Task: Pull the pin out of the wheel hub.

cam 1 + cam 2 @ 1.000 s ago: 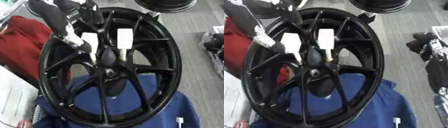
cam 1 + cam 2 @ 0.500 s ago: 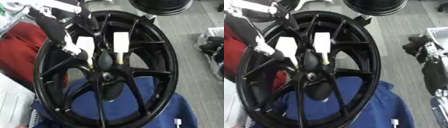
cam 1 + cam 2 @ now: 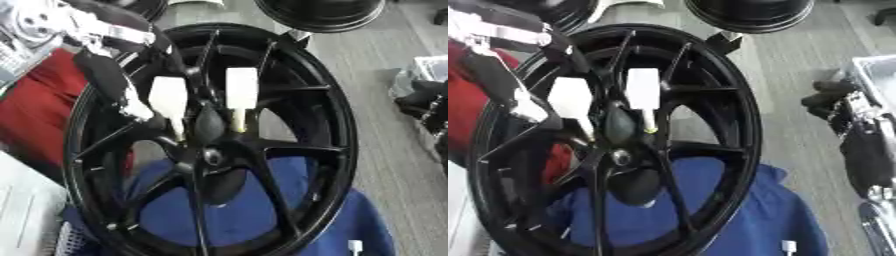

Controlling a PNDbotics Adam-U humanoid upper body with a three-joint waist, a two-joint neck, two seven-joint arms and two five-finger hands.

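A black multi-spoke wheel point(image 3: 289, 165) lies flat on a blue cloth point(image 3: 245, 220). Two white pins with flat white heads stand by its hub point(image 3: 210, 156): the left pin point(image 3: 168, 97) and the right pin point(image 3: 241, 87), whose yellowish tip is by the hub. My left arm comes in from the upper left. My left hand point(image 3: 131, 102) is at the left pin, thumb on its left edge and dark fingers point(image 3: 175, 57) curled behind its head. A dark, silver-jointed shape at the right edge looks like my right hand point(image 3: 859, 125), away from the wheel.
A red cloth point(image 3: 35, 115) lies under the wheel's left side. Another black rim point(image 3: 319, 12) sits at the top, and a grey bin point(image 3: 877, 70) at the right. A small white piece point(image 3: 354, 245) lies on the blue cloth.
The camera has barely shifted, so the whole picture has hardly moved. My left hand stays at the left pin. Both pins keep about the same spacing over the hub.
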